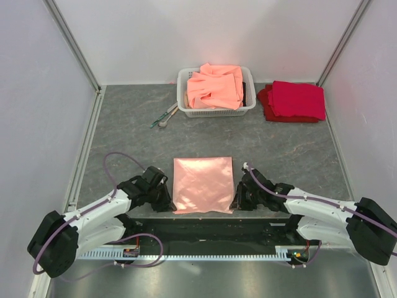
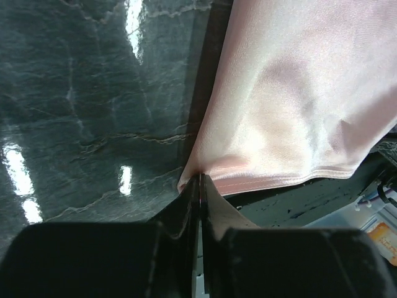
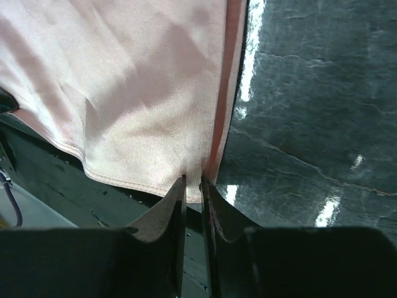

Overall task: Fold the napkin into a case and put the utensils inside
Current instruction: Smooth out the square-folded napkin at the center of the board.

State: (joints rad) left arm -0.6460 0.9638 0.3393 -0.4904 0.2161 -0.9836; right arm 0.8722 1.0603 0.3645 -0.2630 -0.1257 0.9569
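**Both pincers clamped on the napkin's near corners**

The left gripper (image 2: 200,180) has its jaws pressed together on the near left corner of the napkin (image 2: 291,105). The cloth rises into a small peak where it is pinched. The right gripper (image 3: 193,181) has its jaws almost together, with the hem of the near right corner caught between them.

From above, the napkin (image 1: 203,184) lies spread flat as a square in the middle near part of the table (image 1: 124,124). Its near hem runs along the table's front edge, just above the dark rail, with one arm at each side.

Bare dark tabletop lies open to the left, to the right and beyond the far hem.

The utensils (image 1: 164,116) lie well apart from the napkin at the back, just left of a white basket (image 1: 214,112) heaped with orange cloths (image 1: 215,85). A stack of red cloths (image 1: 294,100) sits to the right of the basket, near the back right corner.
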